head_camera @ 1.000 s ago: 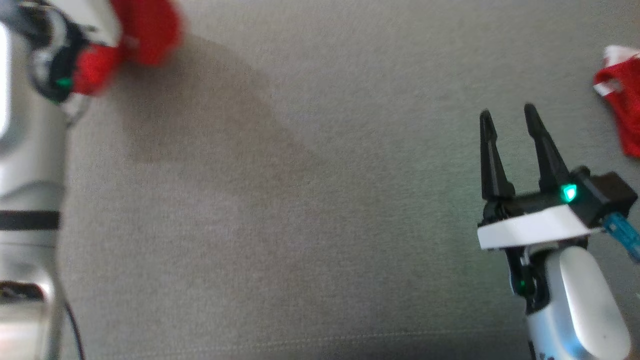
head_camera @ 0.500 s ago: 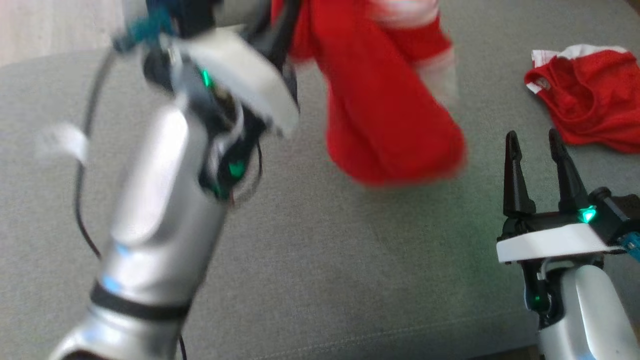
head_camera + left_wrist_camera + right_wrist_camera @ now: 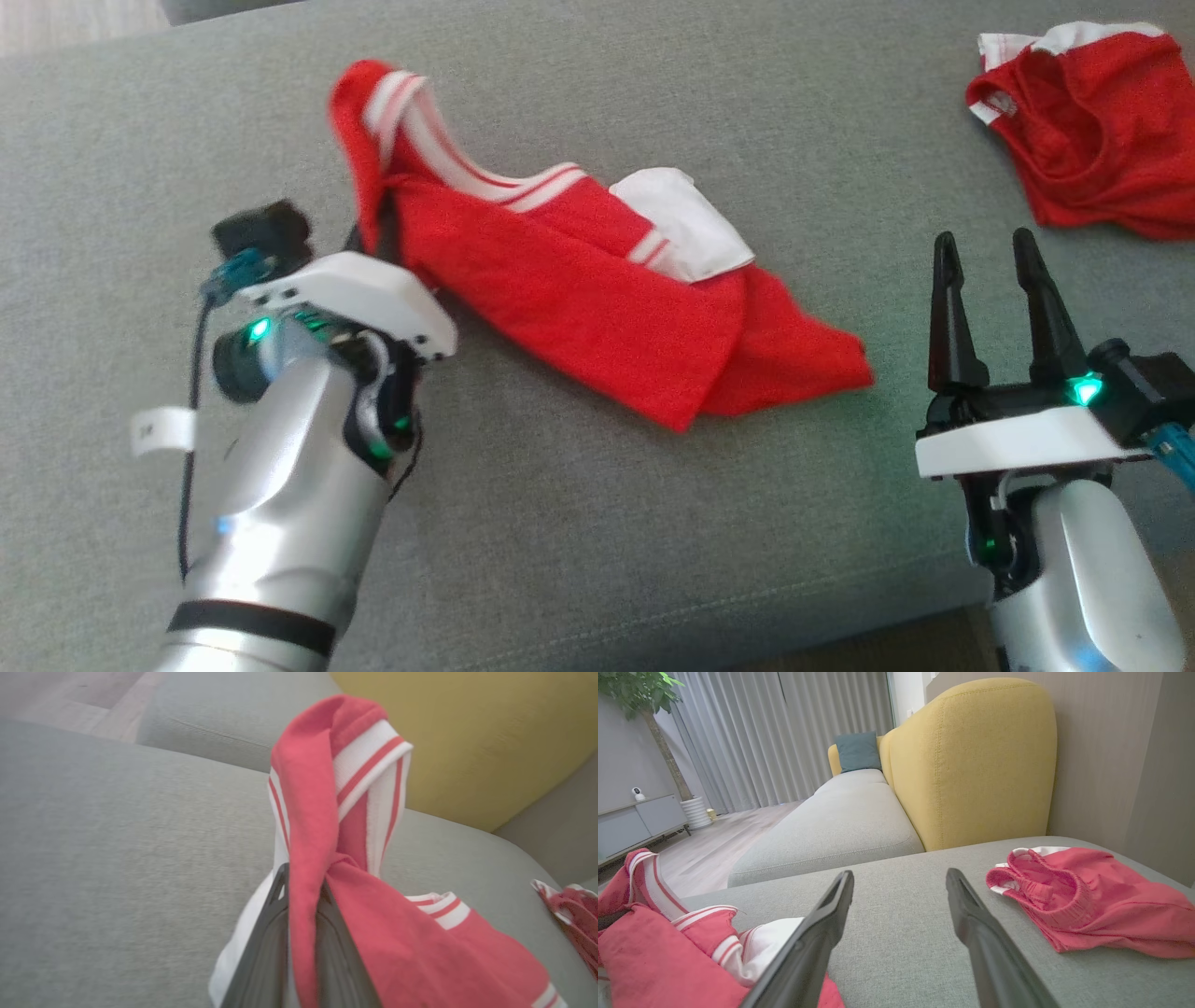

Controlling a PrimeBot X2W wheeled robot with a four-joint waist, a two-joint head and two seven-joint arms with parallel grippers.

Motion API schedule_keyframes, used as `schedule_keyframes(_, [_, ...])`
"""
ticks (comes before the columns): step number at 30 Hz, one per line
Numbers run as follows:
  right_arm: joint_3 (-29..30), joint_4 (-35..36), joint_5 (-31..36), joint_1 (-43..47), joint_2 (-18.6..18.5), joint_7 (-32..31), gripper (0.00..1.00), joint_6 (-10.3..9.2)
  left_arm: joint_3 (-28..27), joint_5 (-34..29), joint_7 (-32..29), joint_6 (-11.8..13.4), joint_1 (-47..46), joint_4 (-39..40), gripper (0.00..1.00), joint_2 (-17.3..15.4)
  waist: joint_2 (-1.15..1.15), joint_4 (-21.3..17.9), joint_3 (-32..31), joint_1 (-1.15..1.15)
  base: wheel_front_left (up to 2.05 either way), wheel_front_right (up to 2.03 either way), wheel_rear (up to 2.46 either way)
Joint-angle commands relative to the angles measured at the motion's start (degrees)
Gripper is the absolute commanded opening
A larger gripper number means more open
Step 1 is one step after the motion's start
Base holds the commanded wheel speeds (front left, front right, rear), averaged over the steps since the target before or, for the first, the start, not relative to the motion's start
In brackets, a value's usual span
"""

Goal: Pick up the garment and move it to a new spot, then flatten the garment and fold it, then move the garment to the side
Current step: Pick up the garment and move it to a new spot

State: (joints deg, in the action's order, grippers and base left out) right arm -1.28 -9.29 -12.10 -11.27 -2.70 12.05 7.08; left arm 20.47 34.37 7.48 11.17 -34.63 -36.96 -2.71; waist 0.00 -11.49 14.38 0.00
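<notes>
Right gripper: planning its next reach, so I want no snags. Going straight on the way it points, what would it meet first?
Probably bare grey cushion, then the yellow backrest; depth is unclear. The right gripper points between the garment and the smaller red piece.

Home living room. I'm working over a grey fabric sofa (image 3: 859, 812) with a yellow upholstered backrest (image 3: 976, 760), teal cushion (image 3: 858, 751) at its far end. Floor-length grey curtains (image 3: 784, 732), potted tree (image 3: 654, 723) in a white ribbed pot (image 3: 696, 812), low grey cabinet (image 3: 635, 823), pale wood floor (image 3: 719, 844) beside the sofa.
</notes>
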Motion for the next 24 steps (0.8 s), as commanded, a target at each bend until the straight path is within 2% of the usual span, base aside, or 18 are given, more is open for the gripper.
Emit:
schedule_keyframes(1, [-1.24,1.36,0.07,-1.77,-0.18,0.59,1.00,0.41,-2.51,0.51,1.44,0.35,-3.05,0.20,0.00,-1.58,0.00,0.41,-0.19,0.00,0.00,0.00,0.00])
schedule_keyframes(5, [-1.99,0.83,0.10,-1.83,-0.18,0.54,1.00,0.41,-4.17,1.72,3.53,0.56,-3.08,-3.86,0.00,-1.54,0.00,1.32,-0.87,0.00,0.00,0.00,0.00])
schedule_keyframes(6, [-2.16,0.74,0.13,-1.78,-0.18,0.51,1.00,0.41,-4.33,1.86,3.93,0.52,-3.10,-4.66,0.07,-1.50,0.00,1.57,-1.05,0.00,0.00,0.00,0.00])
schedule_keyframes(7, [-2.27,0.65,0.15,-1.71,-0.18,0.46,1.00,0.41,-4.46,2.01,4.34,0.34,-3.15,-5.30,0.44,-1.45,0.00,1.83,-1.25,0.00,0.00,0.00,0.00])
schedule_keyframes(8, [-2.27,0.65,0.15,-1.71,-0.18,0.46,1.00,0.41,-4.46,2.01,4.34,0.34,-3.15,-5.30,0.44,-1.45,0.00,1.83,-1.25,0.00,0.00,0.00,0.00])
schedule_keyframes(9, [-2.40,0.45,0.24,-1.56,-0.18,0.33,1.00,0.41,-4.43,2.20,5.04,-0.28,-3.25,-6.37,1.00,-1.33,0.00,2.36,-1.67,0.00,0.00,0.00,0.00])
schedule_keyframes(18, [-3.08,-0.31,0.57,-0.58,-0.18,-0.05,1.00,0.41,-3.43,0.79,7.32,-3.49,-1.05,-4.26,1.00,-0.91,0.00,4.82,-4.65,0.00,0.00,0.00,0.00])
schedule_keyframes(24, [-3.57,-0.92,1.15,0.65,-0.18,0.02,1.00,0.41,-4.27,-3.10,7.49,-4.21,5.41,4.68,1.00,-2.31,0.00,6.64,-7.33,0.00,0.00,0.00,0.00])
